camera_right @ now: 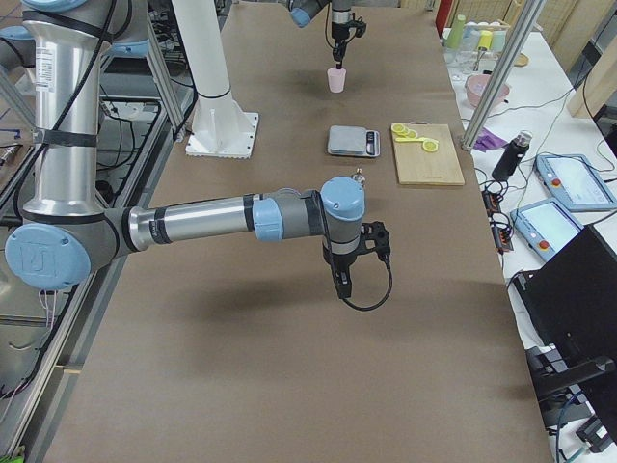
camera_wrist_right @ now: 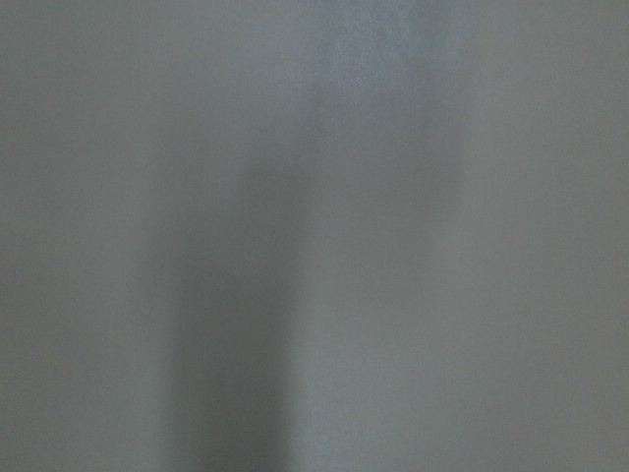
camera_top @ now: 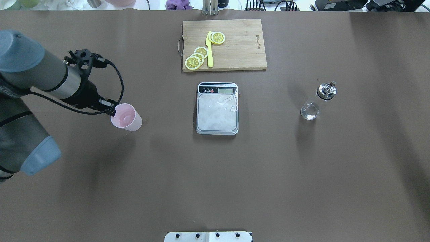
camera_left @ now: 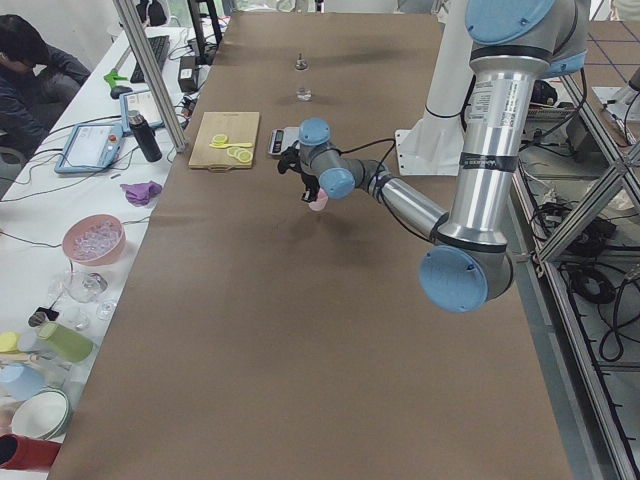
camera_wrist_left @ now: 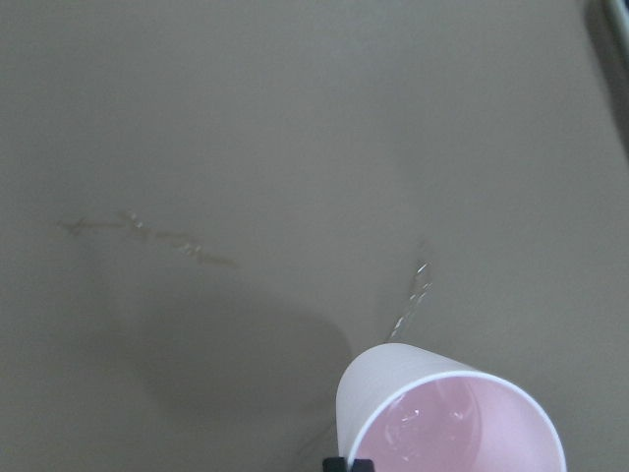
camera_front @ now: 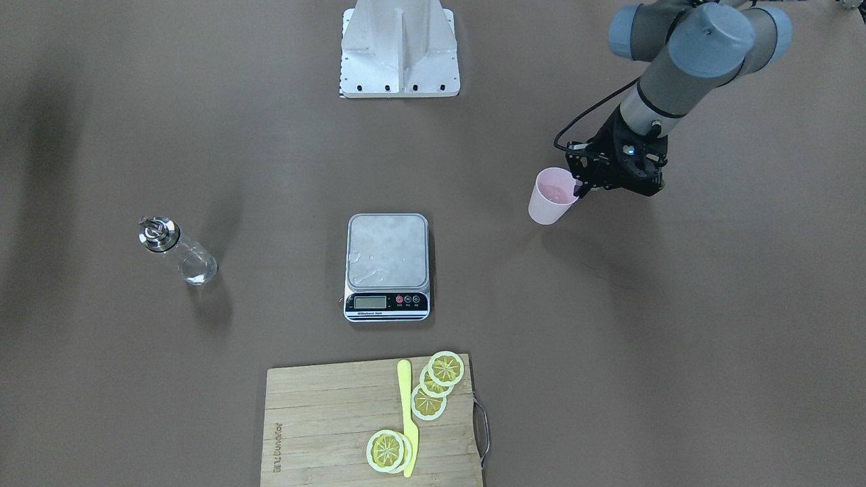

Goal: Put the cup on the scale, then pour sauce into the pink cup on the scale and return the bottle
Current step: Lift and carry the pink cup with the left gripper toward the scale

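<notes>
A robotics lab: 2 grey-and-blue arms, the left arm (camera_left: 490, 150) and right arm (camera_right: 193, 224), rise from a white pedestal (camera_right: 214, 77) beside a long brown table (camera_left: 300, 350). Aluminium frame posts (camera_left: 149, 70) edge it. Teach pendants (camera_right: 576, 183) lie on the bench at the right of the exterior right view.

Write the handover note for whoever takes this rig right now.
Left gripper: appears shut on the rim of the cup, on the robot's left of the scale; lifted.
Right gripper: hangs over the table, seen only from the side; open or shut, cannot tell.
Bottle: upright on the scale's right, untouched, sauce inside.
Done: nothing yet; nothing is on the scale.
Left: cup onto scale, pour, return bottle.
</notes>
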`<act>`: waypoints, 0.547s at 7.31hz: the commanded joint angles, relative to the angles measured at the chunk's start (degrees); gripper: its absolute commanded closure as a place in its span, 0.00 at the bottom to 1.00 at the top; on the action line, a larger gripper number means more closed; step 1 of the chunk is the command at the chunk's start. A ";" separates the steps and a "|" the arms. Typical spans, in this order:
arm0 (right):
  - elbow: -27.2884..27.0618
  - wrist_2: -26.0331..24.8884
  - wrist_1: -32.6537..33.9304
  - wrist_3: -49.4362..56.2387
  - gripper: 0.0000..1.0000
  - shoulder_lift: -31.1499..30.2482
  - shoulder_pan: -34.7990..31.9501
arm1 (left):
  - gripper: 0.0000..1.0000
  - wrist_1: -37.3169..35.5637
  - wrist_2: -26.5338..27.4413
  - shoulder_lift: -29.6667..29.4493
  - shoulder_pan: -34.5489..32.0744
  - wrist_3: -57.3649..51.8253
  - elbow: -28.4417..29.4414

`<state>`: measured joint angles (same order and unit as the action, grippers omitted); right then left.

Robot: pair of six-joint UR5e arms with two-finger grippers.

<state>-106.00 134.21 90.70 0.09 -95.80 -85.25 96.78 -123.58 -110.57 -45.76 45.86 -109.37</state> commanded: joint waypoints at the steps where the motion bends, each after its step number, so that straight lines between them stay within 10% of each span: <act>1: 0.00 0.00 0.00 -0.09 0.00 0.09 0.00 | 1.00 -10.53 0.36 -8.93 0.41 6.34 0.74; 4: 0.00 0.00 0.00 -0.09 0.00 0.09 0.00 | 1.00 -10.73 2.21 -18.24 2.25 18.09 7.05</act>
<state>-106.00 134.23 90.70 0.00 -95.75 -85.25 86.32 -121.68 -124.90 -44.65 59.00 -104.63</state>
